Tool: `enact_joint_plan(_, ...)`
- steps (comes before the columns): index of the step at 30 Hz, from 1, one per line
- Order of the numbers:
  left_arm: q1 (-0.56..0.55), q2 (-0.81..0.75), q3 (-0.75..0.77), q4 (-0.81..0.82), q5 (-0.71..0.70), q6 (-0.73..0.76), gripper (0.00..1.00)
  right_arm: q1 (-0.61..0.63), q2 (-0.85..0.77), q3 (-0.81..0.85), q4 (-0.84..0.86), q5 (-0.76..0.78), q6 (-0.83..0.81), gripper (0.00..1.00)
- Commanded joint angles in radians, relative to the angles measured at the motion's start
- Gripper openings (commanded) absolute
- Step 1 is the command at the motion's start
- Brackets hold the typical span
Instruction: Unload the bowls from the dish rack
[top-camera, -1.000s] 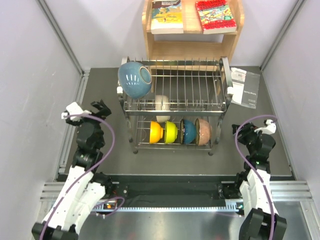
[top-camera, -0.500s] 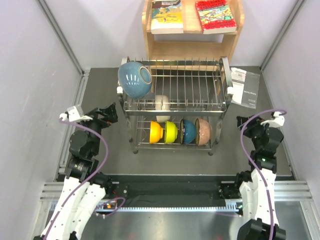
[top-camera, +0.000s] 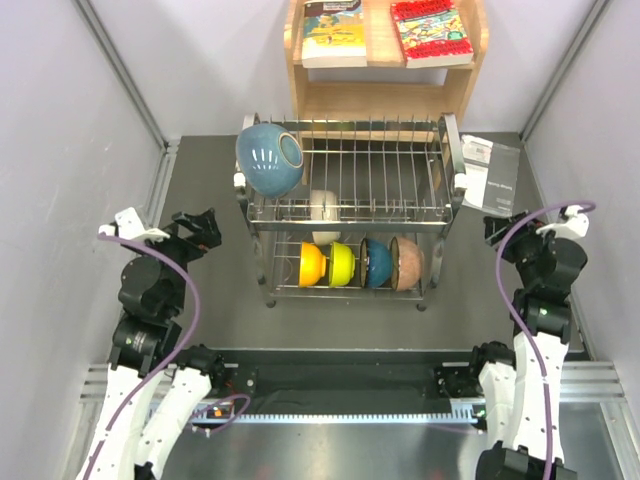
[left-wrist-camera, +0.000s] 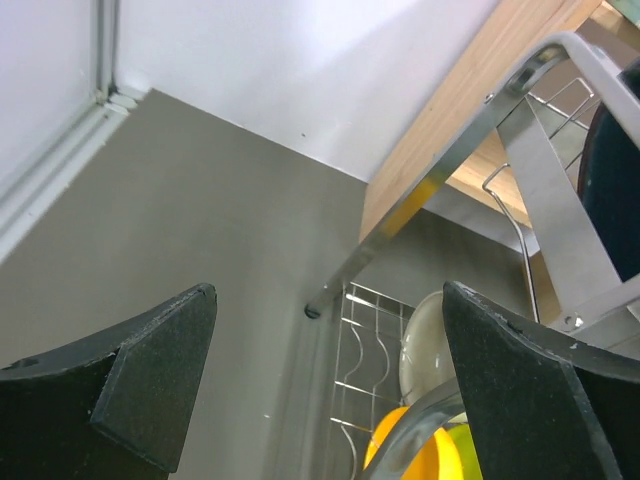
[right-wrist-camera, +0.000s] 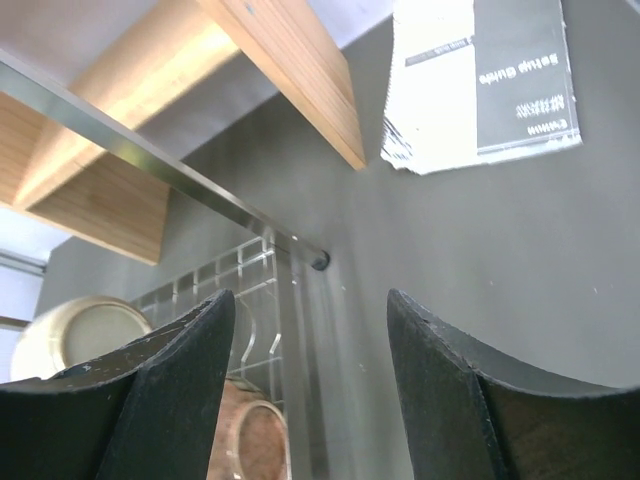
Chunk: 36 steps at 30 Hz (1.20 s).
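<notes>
Now | we are hovering the left gripper (top-camera: 203, 230), jaws wide, left of the dish rack (top-camera: 352, 203) | right gripper (top-camera: 497, 229), jaws parted, right of it | both empty | bowls (top-camera: 343, 263) sitting inside

Overhead and wrist views sharing dish rack (top-camera: 380, 175)

A shelf (top-camera: 385, 100) stands behind the dish rack (top-camera: 380, 180), a booklet (top-camera: 490, 175) to its right. 4 bowls (top-camera: 343, 264) line its lower tier.
</notes>
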Motion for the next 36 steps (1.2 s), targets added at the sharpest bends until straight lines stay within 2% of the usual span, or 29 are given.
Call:
enact_joint_plan(1, -0.001, -0.008, 0.088, -0.026, -0.038, 0.08, 0.99, 0.009, 0.054, 0.105, -0.051, -0.022, -0.013, 0.62)
enact_joint_plan(7, -0.001, 0.099, 0.307, -0.071, 0.079, 0.062, 0.98, 0.011, 0.061, 0.165, -0.079, -0.024, -0.026, 0.62)
enact_joint_plan(12, -0.001, 0.201, 0.439, -0.077, 0.227, 0.011, 0.97, 0.011, 0.127, 0.307, -0.204, -0.041, -0.069, 0.62)
enact_joint_plan(17, -0.001, 0.309, 0.51, -0.063, 0.334, -0.052, 0.98, 0.011, 0.13, 0.395, -0.223, -0.079, -0.05, 0.62)
enact_joint_plan(19, -0.001, 0.342, 0.527, -0.048, 0.427, -0.075, 0.98, 0.009, 0.159, 0.439, -0.203, -0.104, -0.01, 0.62)
enact_joint_plan(27, -0.001, 0.455, 0.605, 0.018, 0.549, -0.13, 0.98, 0.009, 0.225, 0.674, -0.223, -0.183, 0.026, 0.62)
enact_joint_plan(31, -0.001, 0.479, 0.626, 0.029, 0.548, -0.119, 0.98, 0.011, 0.209, 0.696, -0.244, -0.182, 0.007, 0.62)
enact_joint_plan(36, -0.001, 0.497, 0.662, 0.033, 0.595, -0.15, 0.98, 0.009, 0.188, 0.633, -0.237, -0.19, 0.009, 0.62)
